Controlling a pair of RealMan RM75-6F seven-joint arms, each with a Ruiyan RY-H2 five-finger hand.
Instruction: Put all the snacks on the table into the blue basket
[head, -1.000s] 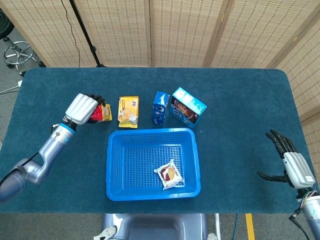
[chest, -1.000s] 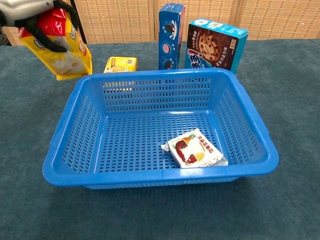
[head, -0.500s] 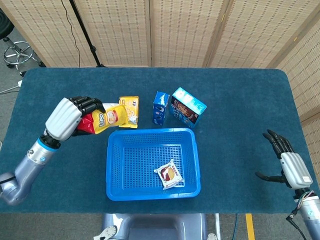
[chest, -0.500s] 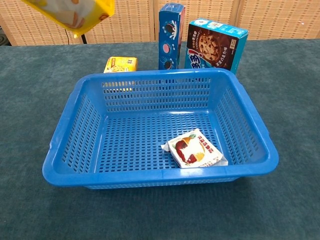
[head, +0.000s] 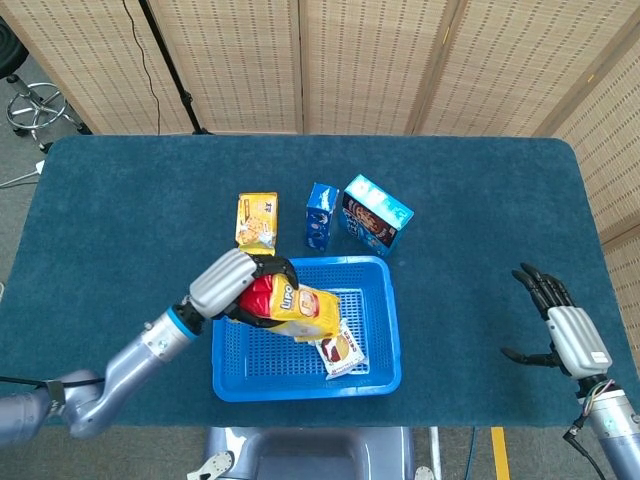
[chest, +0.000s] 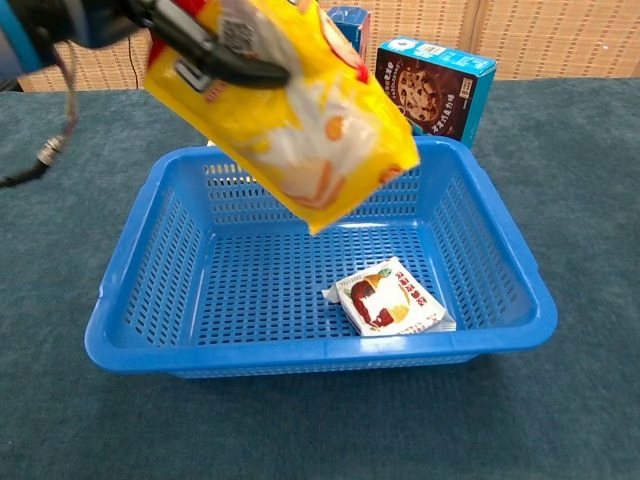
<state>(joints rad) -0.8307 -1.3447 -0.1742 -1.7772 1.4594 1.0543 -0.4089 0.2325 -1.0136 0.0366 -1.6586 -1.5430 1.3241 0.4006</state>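
Note:
My left hand (head: 232, 284) (chest: 150, 20) grips a yellow and red chip bag (head: 297, 308) (chest: 300, 120) and holds it in the air over the blue basket (head: 228, 375) (chest: 130, 320). A small white snack packet (head: 340, 350) (chest: 390, 298) lies inside the basket at the front right. Behind the basket, a yellow packet (head: 257, 221) lies flat, while a blue cookie box (head: 320, 215) (chest: 350, 18) and a chocolate cookie box (head: 376, 213) (chest: 436, 85) stand upright. My right hand (head: 562, 328) hovers at the table's right edge with fingers spread, holding nothing.
The dark teal table (head: 480, 230) reaches wicker screens (head: 370, 60) at the back. A stool (head: 35, 105) and a stand pole (head: 175, 75) sit on the floor behind the table's left corner.
My left hand has carried the chip bag right and toward the front, from beside the basket's left rear corner to above its inside. The right hand has shifted slightly.

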